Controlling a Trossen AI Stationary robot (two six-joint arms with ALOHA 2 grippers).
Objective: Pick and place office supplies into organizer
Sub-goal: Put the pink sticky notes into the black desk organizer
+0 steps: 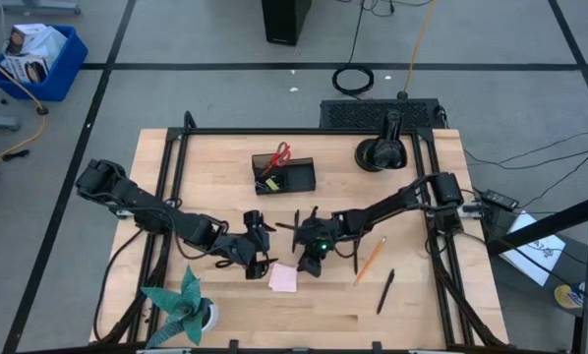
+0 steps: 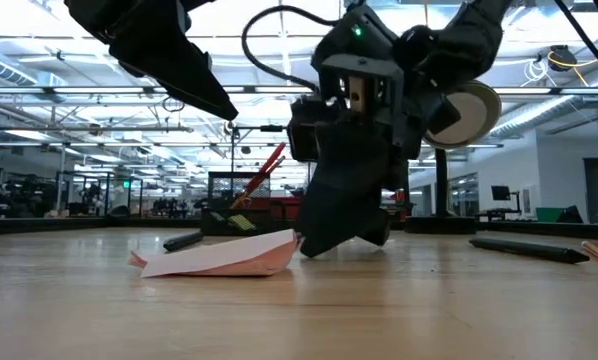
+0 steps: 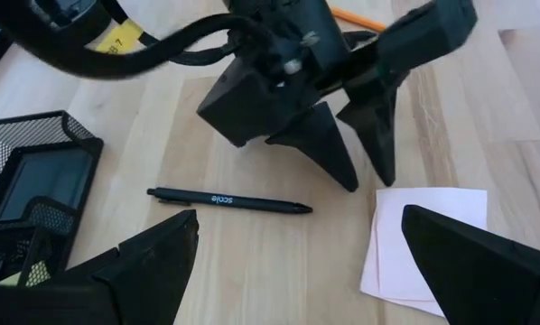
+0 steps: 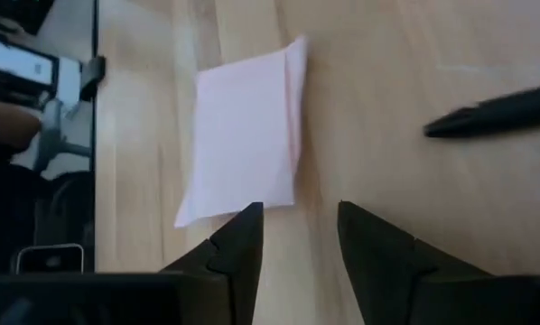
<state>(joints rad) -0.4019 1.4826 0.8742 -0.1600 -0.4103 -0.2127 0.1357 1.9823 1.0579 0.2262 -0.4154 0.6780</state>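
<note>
A pink sticky-note pad (image 1: 283,277) is lying flat on the wooden table, one edge curling upward. An orange pencil (image 1: 370,261) and a black pen (image 1: 385,291) are resting nearby. Red-handled scissors (image 1: 278,155) are being held upright in the black mesh organizer (image 1: 284,175).

High view: overhead, facing straight down, far enough to take in the whole table (image 1: 225,315) and both arms. Low view: at tabletop level, facing level across into the room, close to the pink pad (image 2: 219,257). Both wrist views look steeply down at close range (each shows that same pad (image 3: 428,236) (image 4: 243,144)).
</note>
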